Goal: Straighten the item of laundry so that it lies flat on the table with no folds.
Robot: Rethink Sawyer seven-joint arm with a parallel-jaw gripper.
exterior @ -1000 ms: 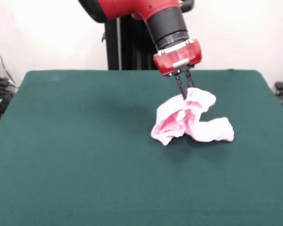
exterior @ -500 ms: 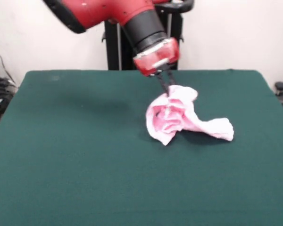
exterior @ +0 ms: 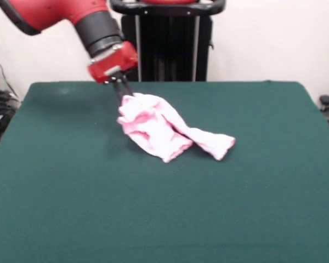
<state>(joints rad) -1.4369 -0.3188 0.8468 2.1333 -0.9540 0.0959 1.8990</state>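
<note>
Claw (exterior: 124, 94): thin black fingers below a red wrist block, on a red and black arm (exterior: 71, 13) that leans in from the upper left. Clenched on the top edge of the pants, at their upper left corner.

Pants (exterior: 162, 129): small, pale pink, soft cloth. The pinched corner is lifted off the table; the rest trails down and to the right. A bunched, creased mass sits under the grip, and one leg runs out to a cuff lying on the cloth at the right end. Placed left of centre, toward the far side of the table. Not flat; several folds show, and the second leg cannot be picked out.

Table (exterior: 164, 219): wide dark green cloth top, far larger than the garment.

Risks, as judged:
- Grip is on a narrow pinch of cloth; a sideways pull could slip it free and drop the pants in a heap.
- Dragging may roll the bunched middle under itself, since only the right cuff anchors against the green cloth.
- Letting go while the corner is raised would likely let it fall back over the body, making a new fold.
</note>
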